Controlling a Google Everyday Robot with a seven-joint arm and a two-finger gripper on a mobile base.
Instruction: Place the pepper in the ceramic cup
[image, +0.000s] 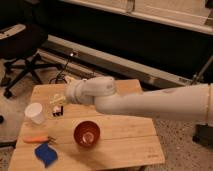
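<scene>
**A:** Where is the pepper?

**B:** The pepper (35, 140) lies flat on the wooden surface (125, 142), in front of the ceramic cup (35, 113) and toward the near edge. It is clear of the cup and nothing holds it. The cup stands upright with its mouth open.

**A:** So which step is in hand?

**B:** I judge it to be the reach, since the pick has not been made. To do it well, the arm should come forward past the cup without brushing it, because a cup that small would tip easily. Then it should drop squarely over the middle of the pepper and grip across its narrow width. The pepper looks longer than the cup is wide, so I would tilt it and lower it end first into the mouth.

**A:** And the claw?

**B:** The claw (58, 101) hangs just right of the cup and a little behind it, over a small dark object (59, 112) on the surface. The view there is murky. Still, the claw is wide open, though I cannot tell whether it touches that object. It probably carries nothing, and it certainly does not have the pepper.

**A:** Anything else nearby?

**B:** A red bowl (87, 133) sits right of the cup and nearer the front. A blue object (46, 154) lies in front of the cup, just past the pepper.
</scene>
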